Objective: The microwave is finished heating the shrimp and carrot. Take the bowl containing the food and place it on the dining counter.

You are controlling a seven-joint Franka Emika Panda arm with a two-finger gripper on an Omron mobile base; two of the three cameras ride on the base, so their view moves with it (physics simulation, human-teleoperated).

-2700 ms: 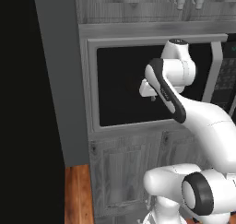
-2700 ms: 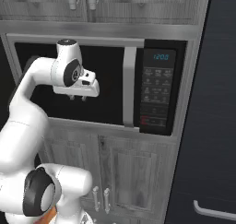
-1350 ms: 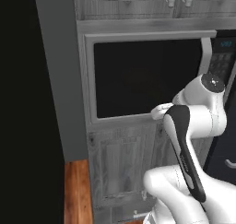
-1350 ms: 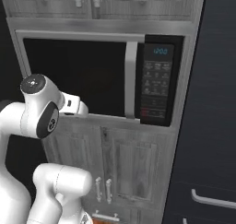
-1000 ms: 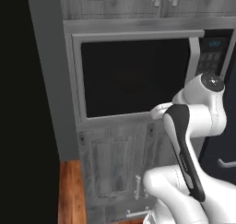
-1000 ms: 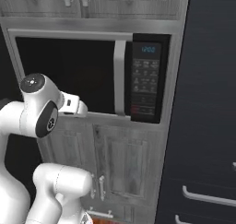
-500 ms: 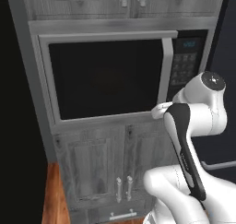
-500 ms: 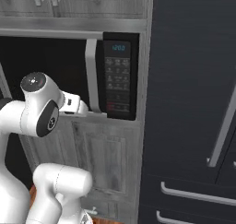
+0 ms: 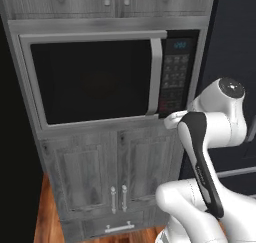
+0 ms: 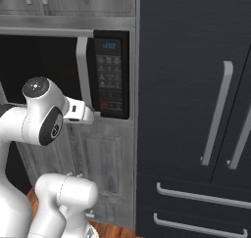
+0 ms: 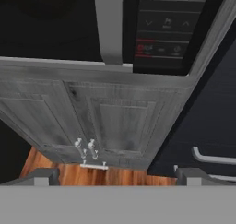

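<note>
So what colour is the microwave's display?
Teal digits on the black keypad panel of the microwave, clearest in the right base view.

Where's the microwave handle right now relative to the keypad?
The handle stands upright on the microwave door's right edge, just left of the keypad. In the hand view it runs down the top centre, above the grey cabinets.

Microwave door (image 9: 90,79): standing shut, its black glass blocking the whole way into the cavity.
Handle (image 9: 156,77): running upright along the door's right edge, with open air in front of it (nothing is crowding it).
Keypad panel (image 10: 110,80): sitting just right of the handle, flush with the frame.
Hand (image 11: 117,174): hanging in free space before the grey cabinet doors (image 11: 99,121) under the microwave.
Dark fridge (image 10: 196,109): walling in the right side.
</note>
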